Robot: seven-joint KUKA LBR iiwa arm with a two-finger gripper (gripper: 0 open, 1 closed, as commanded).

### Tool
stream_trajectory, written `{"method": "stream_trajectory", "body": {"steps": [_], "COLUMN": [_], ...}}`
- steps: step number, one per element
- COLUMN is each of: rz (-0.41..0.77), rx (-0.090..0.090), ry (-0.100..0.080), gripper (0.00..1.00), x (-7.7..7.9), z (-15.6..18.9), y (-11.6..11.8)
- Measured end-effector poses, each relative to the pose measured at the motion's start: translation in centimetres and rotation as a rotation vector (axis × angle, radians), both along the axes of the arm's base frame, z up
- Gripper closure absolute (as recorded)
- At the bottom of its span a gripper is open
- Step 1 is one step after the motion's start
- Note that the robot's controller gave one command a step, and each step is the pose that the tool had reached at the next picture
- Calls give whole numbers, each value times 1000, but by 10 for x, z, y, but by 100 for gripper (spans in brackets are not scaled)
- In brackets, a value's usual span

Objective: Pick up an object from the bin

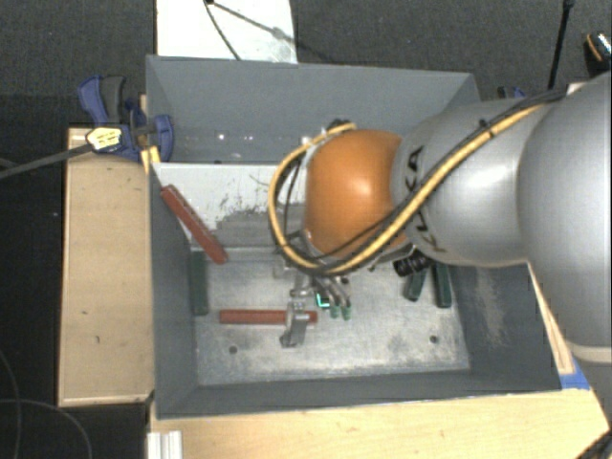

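The gripper (308, 316) hangs low under the orange wrist cover (349, 194), just at the right end of a reddish-brown flat bar (251, 317) that lies on the floor of the bin (316, 113), left of centre. Whether the gripper is spread or pinching the bar cannot be told. Dark green pieces (426, 280) lie near its right.

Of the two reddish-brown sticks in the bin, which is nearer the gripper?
The flat stick lying level on the bin floor, its right end at the gripper. The slanted stick rests against the upper left wall, well away.
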State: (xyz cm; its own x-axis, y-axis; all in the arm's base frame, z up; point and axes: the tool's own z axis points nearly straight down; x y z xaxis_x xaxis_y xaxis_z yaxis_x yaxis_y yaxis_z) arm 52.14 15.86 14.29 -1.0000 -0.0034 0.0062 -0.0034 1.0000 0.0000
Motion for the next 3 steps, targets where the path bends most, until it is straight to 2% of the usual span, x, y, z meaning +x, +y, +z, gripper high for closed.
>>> {"method": "stream_trajectory", "body": {"steps": [1,2,3], "rz": [50,47,32], "rx": [-1,2,4], "ry": [-1,-8,-17], "gripper": [0,100,100], "x": [24,25,29], "z": [-77,-72,80], "y": [-31,-28,-15]}}
